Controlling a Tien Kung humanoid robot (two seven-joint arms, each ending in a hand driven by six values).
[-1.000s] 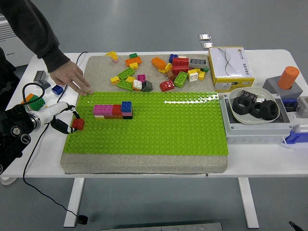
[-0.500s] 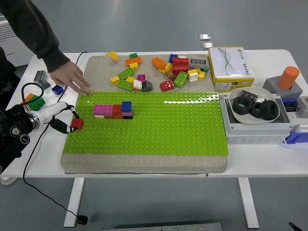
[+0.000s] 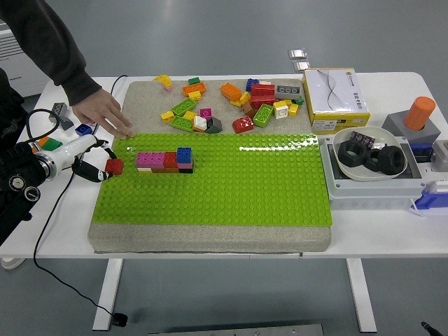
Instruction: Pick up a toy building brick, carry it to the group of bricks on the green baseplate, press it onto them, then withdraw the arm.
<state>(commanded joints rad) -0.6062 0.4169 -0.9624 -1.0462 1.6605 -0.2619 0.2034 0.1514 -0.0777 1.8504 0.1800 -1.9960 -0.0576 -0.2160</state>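
White table point(image 3: 210, 241) | left robot hand point(image 3: 94, 162) seemingly pinching red brick point(image 3: 114, 166) at green baseplate point(image 3: 231, 189) edge

Bright, even overhead light — sharp focus, glare on the green baseplate point(image 3: 280, 143).

A white rectangular table point(image 3: 210, 241) is carrying a grey stone-like slab point(image 3: 210, 236) just right of the left hand point(image 3: 89, 162); a yellow-and-white cardboard box point(image 3: 336, 98) is sitting far right of it.
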